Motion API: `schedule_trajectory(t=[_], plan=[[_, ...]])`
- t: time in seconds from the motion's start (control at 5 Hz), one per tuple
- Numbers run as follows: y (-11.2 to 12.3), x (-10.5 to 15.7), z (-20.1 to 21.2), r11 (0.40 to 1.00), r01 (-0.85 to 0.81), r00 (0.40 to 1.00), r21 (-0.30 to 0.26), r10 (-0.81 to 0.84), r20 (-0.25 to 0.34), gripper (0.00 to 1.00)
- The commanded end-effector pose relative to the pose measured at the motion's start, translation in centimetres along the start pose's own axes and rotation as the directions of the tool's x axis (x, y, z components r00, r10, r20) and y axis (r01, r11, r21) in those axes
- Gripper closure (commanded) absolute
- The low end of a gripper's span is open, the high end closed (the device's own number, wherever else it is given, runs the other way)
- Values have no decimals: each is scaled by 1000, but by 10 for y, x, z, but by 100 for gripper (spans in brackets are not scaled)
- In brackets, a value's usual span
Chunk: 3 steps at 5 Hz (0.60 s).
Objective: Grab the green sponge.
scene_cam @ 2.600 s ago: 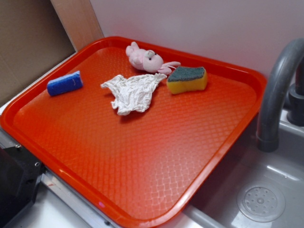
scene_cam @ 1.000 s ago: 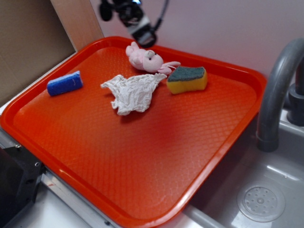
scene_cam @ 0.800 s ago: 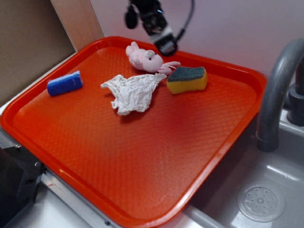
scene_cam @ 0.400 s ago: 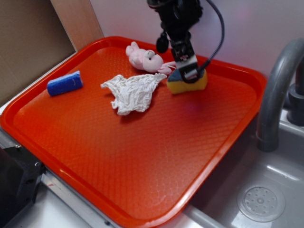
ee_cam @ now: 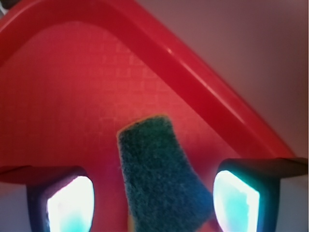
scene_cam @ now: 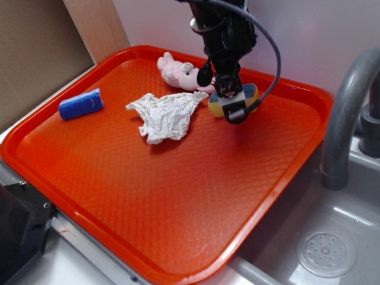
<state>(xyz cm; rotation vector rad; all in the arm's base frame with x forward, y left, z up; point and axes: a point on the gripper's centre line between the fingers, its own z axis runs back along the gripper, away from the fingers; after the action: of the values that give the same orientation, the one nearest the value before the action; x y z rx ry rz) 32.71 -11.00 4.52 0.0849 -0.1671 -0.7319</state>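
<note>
The green sponge [scene_cam: 250, 93], yellow foam under a dark green scouring layer, lies at the back right of the orange tray [scene_cam: 178, 196]. My gripper [scene_cam: 229, 102] hangs right over it and hides most of it in the exterior view. In the wrist view the green top of the sponge [ee_cam: 161, 179] sits between my two fingers [ee_cam: 70, 203], with red tray showing on both sides of it. The gripper [ee_cam: 152, 203] is open and neither finger touches the sponge. The tray's rim [ee_cam: 193, 72] runs just behind.
A pink plush toy [scene_cam: 178, 72] lies just left of the sponge, and a white wrinkly cloth [scene_cam: 166, 114] in front of that. A blue rolled block [scene_cam: 81, 104] sits at the tray's left. A grey faucet [scene_cam: 344, 119] and sink [scene_cam: 326, 249] stand to the right. The wall is close behind.
The arm came in from the top back, moved right past the plush toy and came down over the sponge. The sponge and other things have not moved.
</note>
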Motion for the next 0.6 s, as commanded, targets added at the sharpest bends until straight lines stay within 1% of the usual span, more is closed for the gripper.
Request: schedule_trajectory(t=[0.0,0.2,0.4], plan=[[-9,3,0,1000,23,1000,-4,-24,-14,0],[-5,4,-4,1000,3,1000,-10,-3,-25,0],[-2,7,-9,1000,-6,999,1,6,-51,100]])
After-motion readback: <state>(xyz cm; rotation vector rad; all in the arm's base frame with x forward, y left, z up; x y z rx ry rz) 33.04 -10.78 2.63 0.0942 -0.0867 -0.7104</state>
